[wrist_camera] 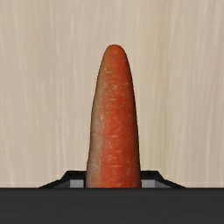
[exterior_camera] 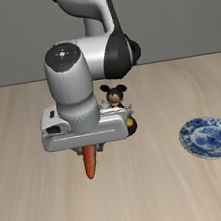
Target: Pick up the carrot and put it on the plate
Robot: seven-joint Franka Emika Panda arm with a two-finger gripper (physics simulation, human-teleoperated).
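The gripper [exterior_camera: 87, 147] clamps the carrot [exterior_camera: 90, 164] by its thick end; in the exterior view, the blue-patterned plate [exterior_camera: 209, 135] lies at its three o'clock.

Glossy white arm [exterior_camera: 85, 3] — rounded shells, black at the joints. The wrist link [exterior_camera: 68, 74] is a fat white cylinder with a flat black cap and a small light mark at its centre. A black joint housing [exterior_camera: 124, 52] bulges beside it. The gripper [exterior_camera: 88, 148] has a low, boxy, pale grey body, shaded underneath. Its fingertips [wrist_camera: 52, 203] are matte black, square-cut — thin pale lines edge the upper corners.
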